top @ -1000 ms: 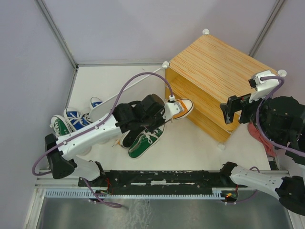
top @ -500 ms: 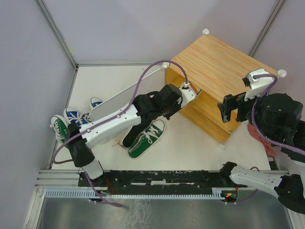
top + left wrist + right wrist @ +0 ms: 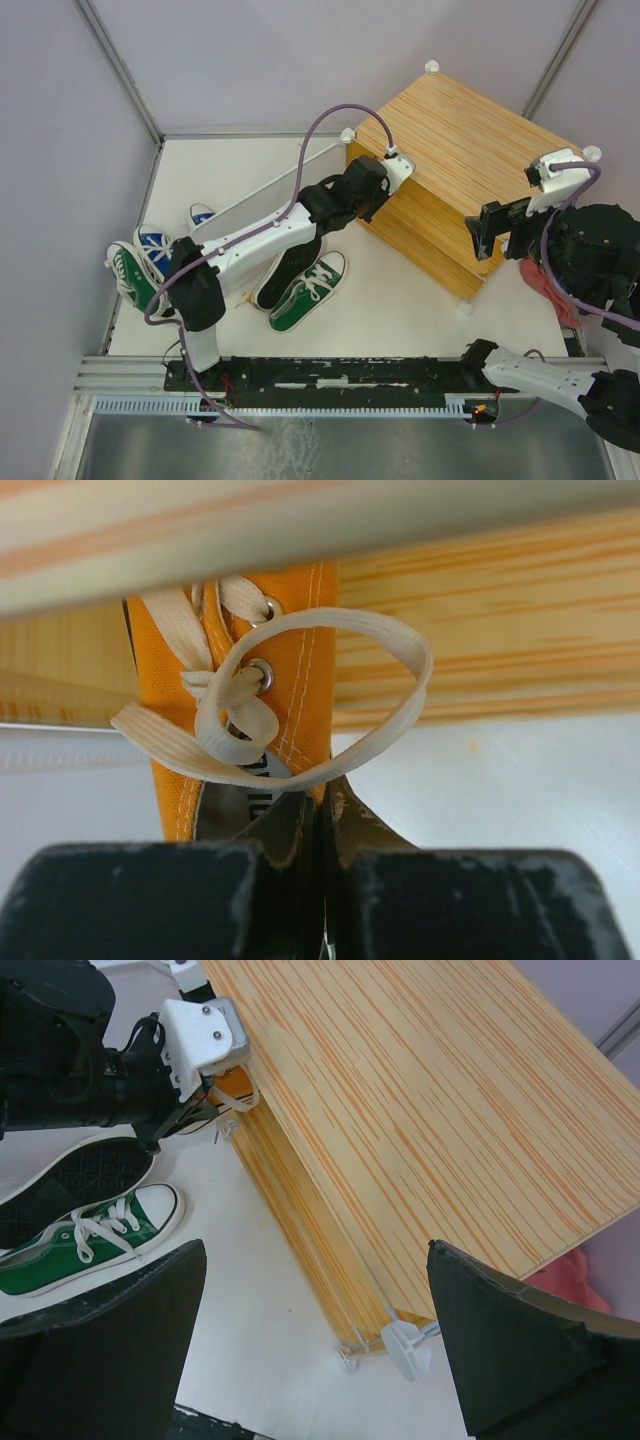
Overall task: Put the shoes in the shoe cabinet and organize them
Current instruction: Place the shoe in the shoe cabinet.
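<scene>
The left claw (image 3: pixel 322 815) is pinched shut on the cloth edge of the orange shoe (image 3: pixel 300 670), so it can push the shoe into the open front of the shoe cabinet (image 3: pixel 470 130). The shoe is just under the cabinet's top. The right claw (image 3: pixel 315 1325) is wide and holds nothing. It hangs beside the cabinet, out of the way. A green shoe (image 3: pixel 305 295) lies in front of the cabinet, not put away yet.

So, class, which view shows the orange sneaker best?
Left wrist: the orange sneaker, laces and eyelets close up, pinched in the left gripper. Right wrist shows an orange sliver; top view hides it.
</scene>
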